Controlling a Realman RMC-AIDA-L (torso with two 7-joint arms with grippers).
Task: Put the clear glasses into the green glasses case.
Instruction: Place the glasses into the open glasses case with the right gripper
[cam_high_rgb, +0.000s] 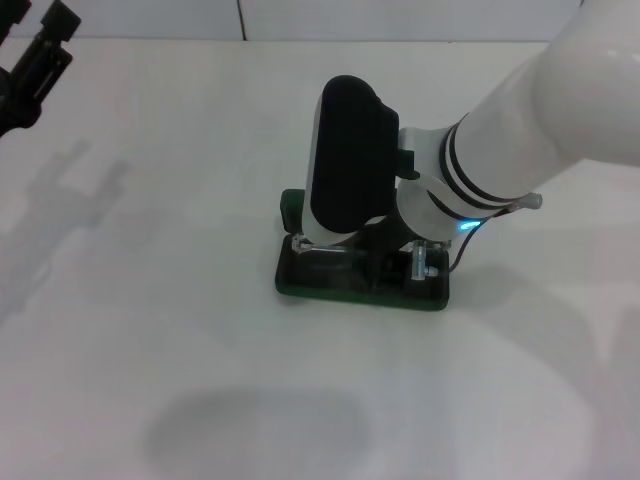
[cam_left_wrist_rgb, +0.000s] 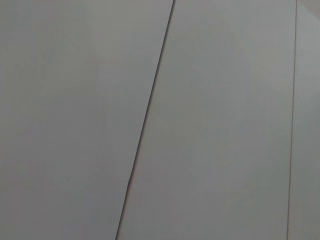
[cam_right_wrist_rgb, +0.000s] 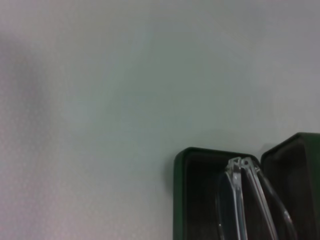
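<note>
The white surface carries the open green glasses case near its middle. The right arm reaches in from the upper right, wrist bent downward, placing the right gripper directly over the case; whether its jaws are apart cannot be told. The left gripper hangs raised at the far left corner, jaws open. The clear glasses sit within the case's tray.
</note>
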